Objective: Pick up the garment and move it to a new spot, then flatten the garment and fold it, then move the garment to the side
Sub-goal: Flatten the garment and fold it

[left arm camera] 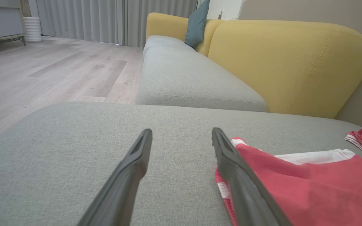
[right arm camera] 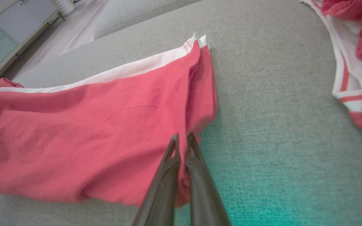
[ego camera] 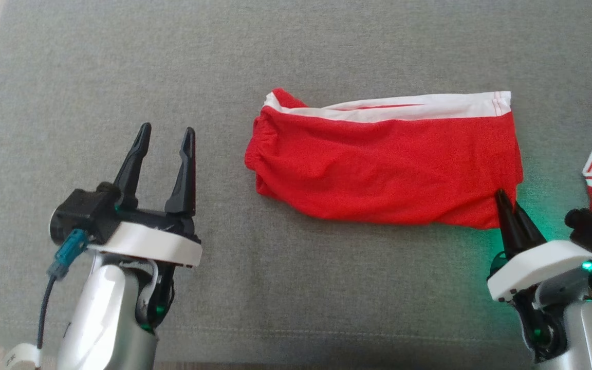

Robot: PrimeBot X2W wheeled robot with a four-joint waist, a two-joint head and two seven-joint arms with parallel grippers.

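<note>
One corner of the soft, limp garment [ego camera: 378,164] sat pinched in the right tool [ego camera: 507,198]; the left tool [ego camera: 167,129] gaped wide.

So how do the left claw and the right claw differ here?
The left claw is open, fingers spread wide; the right claw is shut. The left claw sits over bare grey cushion, apart from the red garment; the right claw pinches the garment's near right corner. Both have long dark fingers pointing up the head view.
</note>
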